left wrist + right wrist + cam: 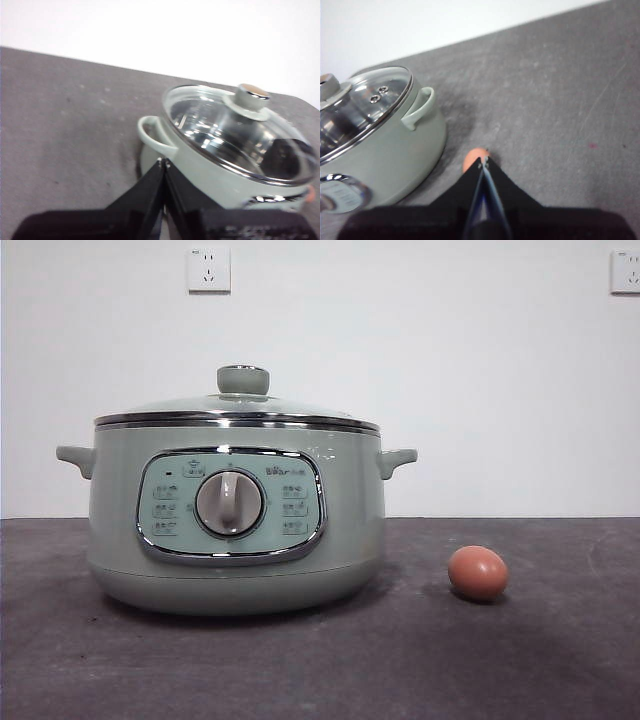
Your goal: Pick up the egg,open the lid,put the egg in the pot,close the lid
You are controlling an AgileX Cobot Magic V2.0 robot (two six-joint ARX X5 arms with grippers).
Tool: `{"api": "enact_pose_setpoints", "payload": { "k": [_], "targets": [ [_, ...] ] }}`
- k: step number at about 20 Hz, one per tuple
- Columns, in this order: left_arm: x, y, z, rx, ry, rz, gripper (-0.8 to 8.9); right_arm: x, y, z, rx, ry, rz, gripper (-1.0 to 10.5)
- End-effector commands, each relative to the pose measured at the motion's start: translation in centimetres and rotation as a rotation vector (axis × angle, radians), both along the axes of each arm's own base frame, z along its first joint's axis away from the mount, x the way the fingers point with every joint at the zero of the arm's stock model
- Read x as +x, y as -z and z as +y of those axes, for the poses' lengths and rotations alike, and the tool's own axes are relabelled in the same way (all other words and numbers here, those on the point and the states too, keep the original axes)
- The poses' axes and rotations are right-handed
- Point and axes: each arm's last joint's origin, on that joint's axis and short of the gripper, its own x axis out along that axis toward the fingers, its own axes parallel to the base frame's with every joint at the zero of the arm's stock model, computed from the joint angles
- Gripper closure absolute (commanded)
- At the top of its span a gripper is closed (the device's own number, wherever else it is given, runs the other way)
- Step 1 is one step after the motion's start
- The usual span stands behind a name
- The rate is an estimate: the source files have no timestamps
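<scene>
- Since neither arm shows in the front view, we read both as raised or held back from the bench (560,660), and we place each gripper by its own wrist view.
- We find the egg (478,572) lying on the bench to the right of the pot (235,530), apart from it, with bare grey surface between the two and its long axis running roughly left to right across the scene.
- In the right wrist view the egg (475,159) peeks out just past the tips of the right gripper (484,162), which has its jaws pressed together and holds nothing; so the egg lies almost straight ahead of that gripper and below it.
- The left gripper (164,164), likewise closed and empty, sits short of the pot's left handle (155,137), with the whole pot between it and the egg.
- We judge the right arm the nearer one for the pick: its jaws would have to spread first, then come down either side of the egg's short axis.
- The lid (237,408) sits closed on the pot, its knob (251,96) in clear sight of the left wrist view, which would suit the left arm for lifting it.
- A small orange patch at the edge of the left wrist view may be the egg, though we cannot be sure from that blur.
</scene>
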Motion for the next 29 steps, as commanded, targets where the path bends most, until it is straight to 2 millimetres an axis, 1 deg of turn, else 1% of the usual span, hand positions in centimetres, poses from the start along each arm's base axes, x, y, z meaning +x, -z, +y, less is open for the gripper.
{"api": "enact_pose_setpoints", "payload": {
  "k": [1,8,14,18,22,24,25,27,28,29],
  "targets": [
    [-0.3,-1.3,-0.2,-0.021,0.058,0.037,8.21,0.2,-2.4,0.2,-0.014,-0.065,0.023,9.6],
    [-0.5,-4.4,-0.7,0.030,0.273,0.150,8.21,0.7,-7.2,0.7,-0.136,-0.278,0.170,9.6],
    [-0.8,-6.8,-1.0,0.093,0.443,0.291,8.21,0.5,-9.9,0.7,-0.235,-0.384,0.339,9.6],
    [-1.6,-8.3,-1.0,0.156,0.506,0.402,8.21,-0.3,-10.6,0.6,-0.261,-0.425,0.456,9.6],
    [-1.9,-8.6,-1.1,0.173,0.530,0.430,8.21,-0.6,-10.4,0.7,-0.266,-0.443,0.483,9.6],
    [-1.9,-8.6,-1.1,0.174,0.530,0.429,8.10,-0.5,-10.4,0.7,-0.265,-0.443,0.483,9.4],
    [-1.9,-8.6,-1.1,0.166,0.523,0.430,7.35,-0.5,-10.5,0.7,-0.261,-0.439,0.484,9.0],
    [-1.8,-8.7,-1.1,0.155,0.502,0.432,3.07,-0.5,-10.5,0.7,-0.248,-0.430,0.490,5.8],
    [-1.7,-8.7,-1.0,0.161,0.488,0.436,1.54,-0.5,-10.5,0.7,-0.230,-0.416,0.499,4.0],
    [-1.7,-8.7,-1.0,0.161,0.488,0.437,1.27,-0.5,-10.5,0.7,-0.228,-0.414,0.500,3.0]
  ]
}}
